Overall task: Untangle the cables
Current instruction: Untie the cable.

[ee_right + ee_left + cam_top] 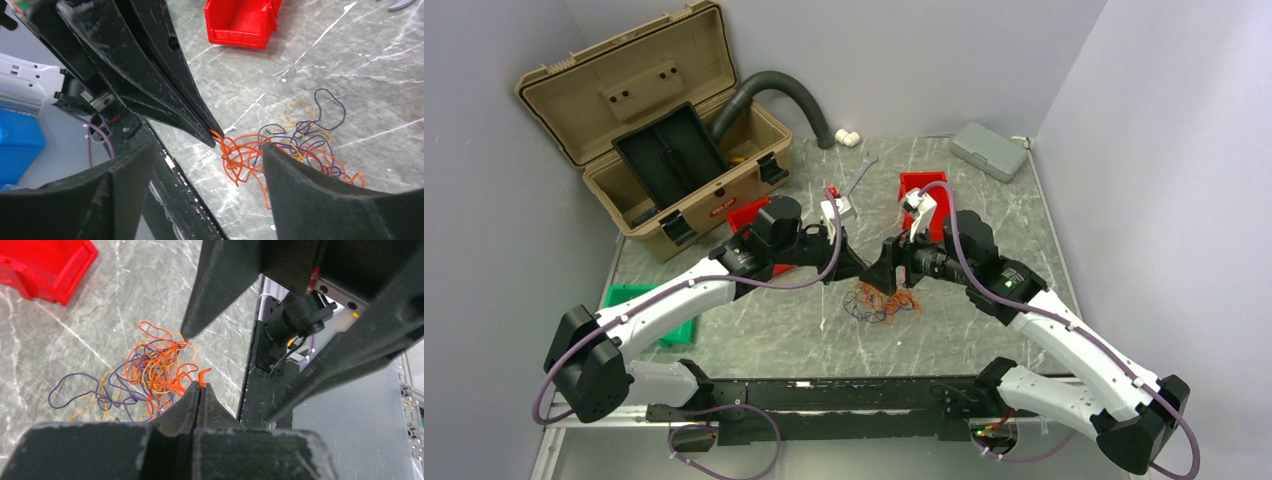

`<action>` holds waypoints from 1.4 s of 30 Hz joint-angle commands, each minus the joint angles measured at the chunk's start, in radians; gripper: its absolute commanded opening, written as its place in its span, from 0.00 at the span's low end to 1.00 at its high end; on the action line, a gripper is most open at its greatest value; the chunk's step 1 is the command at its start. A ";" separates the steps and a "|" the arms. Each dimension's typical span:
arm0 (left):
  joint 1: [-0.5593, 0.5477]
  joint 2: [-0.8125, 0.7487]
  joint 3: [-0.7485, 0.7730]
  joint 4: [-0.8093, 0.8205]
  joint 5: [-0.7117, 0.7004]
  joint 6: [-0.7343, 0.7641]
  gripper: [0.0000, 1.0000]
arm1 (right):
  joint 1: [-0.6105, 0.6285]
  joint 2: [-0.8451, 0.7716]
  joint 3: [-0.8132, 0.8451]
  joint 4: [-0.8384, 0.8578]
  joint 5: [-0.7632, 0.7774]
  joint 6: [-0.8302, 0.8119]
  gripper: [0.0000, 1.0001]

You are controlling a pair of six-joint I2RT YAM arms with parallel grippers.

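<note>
Left gripper (200, 390) was clamped tight on one orange strand at the edge of the cables (155, 370). Right gripper (207, 150) was spread wide, close to the left tip, holding nothing. Tangle of orange, yellow and purple wires lay on the marble table (984, 200), centred left-right, toward the near side, right where both grippers met. Red bin (45, 265) sat farther out, apart from the wires. Tan toolbox (654, 130) stood open at far left.

Table (984, 215) is carrying one tangle of cables (882, 302), two red bins (742, 215) (921, 190), one green bin (624, 298), one toolbox (639, 110), one grey case (989, 150), one wrench (861, 178).
</note>
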 commanded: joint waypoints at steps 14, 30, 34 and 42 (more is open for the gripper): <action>0.012 -0.105 0.107 -0.085 -0.075 -0.016 0.00 | 0.062 0.056 -0.417 0.602 0.131 -0.143 0.98; 0.326 -0.334 0.187 -0.361 -0.608 -0.125 0.00 | 0.049 -0.076 -0.540 0.376 0.657 0.156 0.00; 0.366 -0.367 0.171 -0.451 -0.717 -0.122 0.00 | -0.007 -0.156 -0.470 0.105 0.912 0.300 0.00; 0.387 -0.411 0.155 -0.569 -0.953 -0.111 0.00 | -0.051 -0.154 -0.352 -0.232 1.255 0.603 0.15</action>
